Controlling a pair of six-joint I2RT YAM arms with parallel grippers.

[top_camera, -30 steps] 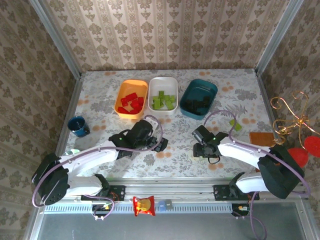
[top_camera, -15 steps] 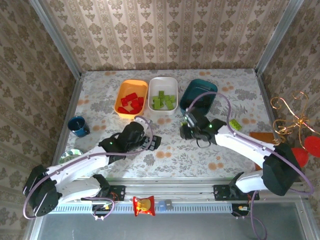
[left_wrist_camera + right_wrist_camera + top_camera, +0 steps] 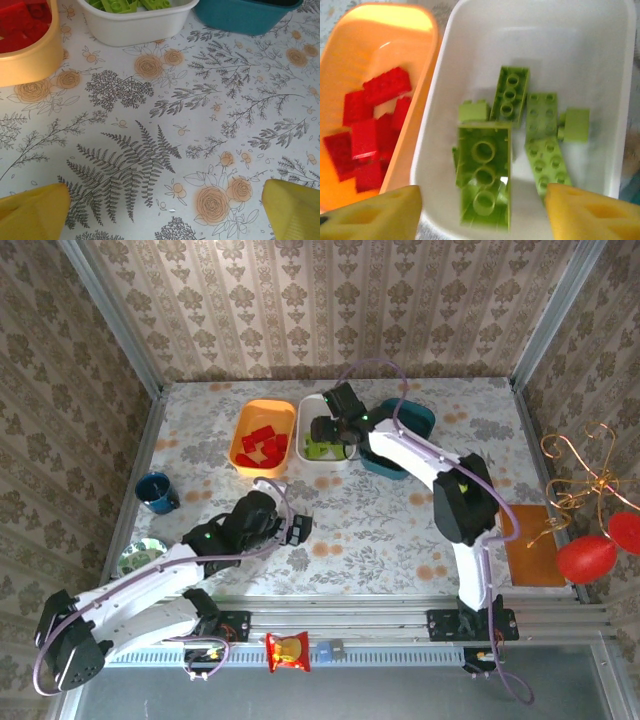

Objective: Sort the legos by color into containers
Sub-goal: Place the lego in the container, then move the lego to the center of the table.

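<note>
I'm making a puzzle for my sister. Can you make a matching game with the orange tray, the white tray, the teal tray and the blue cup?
Things:
1. orange tray
2. white tray
3. teal tray
4. blue cup

Clues:
a. holds green bricks
b. stands alone, left of all the trays
c. holds red bricks
d. the rightmost tray

Pairs: 1-c, 2-a, 3-d, 4-b

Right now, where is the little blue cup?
In the top view, the blue cup stands at the left edge of the table, left of the orange tray.
</note>
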